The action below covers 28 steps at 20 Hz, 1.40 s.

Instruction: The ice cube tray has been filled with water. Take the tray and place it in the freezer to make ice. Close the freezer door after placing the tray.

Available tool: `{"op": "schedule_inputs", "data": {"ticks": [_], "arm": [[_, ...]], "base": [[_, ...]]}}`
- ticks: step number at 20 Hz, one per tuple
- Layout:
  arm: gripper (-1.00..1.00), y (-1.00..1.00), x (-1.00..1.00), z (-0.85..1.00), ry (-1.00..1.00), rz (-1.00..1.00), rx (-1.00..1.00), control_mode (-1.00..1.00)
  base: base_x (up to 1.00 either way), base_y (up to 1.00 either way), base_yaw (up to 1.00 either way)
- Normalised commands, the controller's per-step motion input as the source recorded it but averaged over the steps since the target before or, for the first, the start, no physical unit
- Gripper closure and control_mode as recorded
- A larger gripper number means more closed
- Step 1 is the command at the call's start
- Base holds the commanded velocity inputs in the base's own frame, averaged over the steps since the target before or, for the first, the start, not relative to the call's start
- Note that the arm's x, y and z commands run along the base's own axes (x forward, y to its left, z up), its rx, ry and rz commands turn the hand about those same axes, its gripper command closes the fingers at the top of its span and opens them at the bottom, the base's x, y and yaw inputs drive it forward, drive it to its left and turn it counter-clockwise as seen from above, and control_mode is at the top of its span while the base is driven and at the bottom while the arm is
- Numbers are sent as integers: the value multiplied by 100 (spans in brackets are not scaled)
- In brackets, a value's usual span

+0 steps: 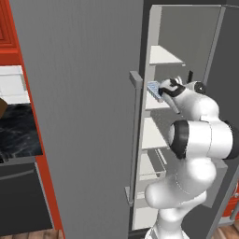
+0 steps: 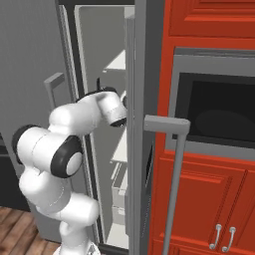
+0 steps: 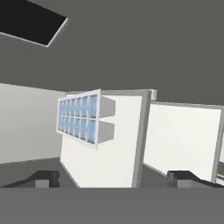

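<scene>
Pincer [image 3: 114, 178] shown spread, its two dark fingertips [image 3: 46, 178] set wide apart at the bottom of the hand view and holding nothing; the ice cube tray [image 3: 81, 119] lies beyond them, clear of both tips. Because the hand is rolled, the tray appears turned on edge in this view, resting against the white shelf [image 3: 109, 148] that carries it, close to that shelf's front corner. Its two rows of square cells are filled with water [image 3: 76, 127], pale blue and glossy.

Left base view: the white arm [image 1: 196, 140] rises from the lower right and reaches into the freezer [image 1: 186, 42], a tall narrow grey compartment with several white shelves stacked one above another. The tray is seen as a small pale blue patch on a middle shelf, just beside the wrist and near the shelf's front edge. A wide grey door with a vertical bar handle [image 1: 135, 135] stands to the left of the opening.

Right base view: the arm enters the compartment from the left, the wrist just inside the opening. The freezer door [image 2: 139, 124] stands open, seen edge-on, with its bar handle [image 2: 174, 169] facing the camera. Beyond it, red cabinets [image 2: 209, 199] and a dark oven window [image 2: 219, 114] fill the right side.
</scene>
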Motion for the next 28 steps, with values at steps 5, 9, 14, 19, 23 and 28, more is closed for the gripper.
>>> {"op": "schedule_inputs", "data": {"ticks": [5,9,14,19,23,28], "arm": [[-100,52,-100,56,0,1,0,-100],[-100,58,-100,99,2,0,0,-100],[-100,39,-100,100,12,-1,0,-100],[-100,17,-100,59,19,-4,0,-100],[-100,0,-100,0,9,-4,0,-100],[-100,0,-98,0,3,-1,0,-100]], "base": [[0,0,0],[0,0,0],[0,0,0],[0,0,0],[0,0,0],[0,0,0]]}}
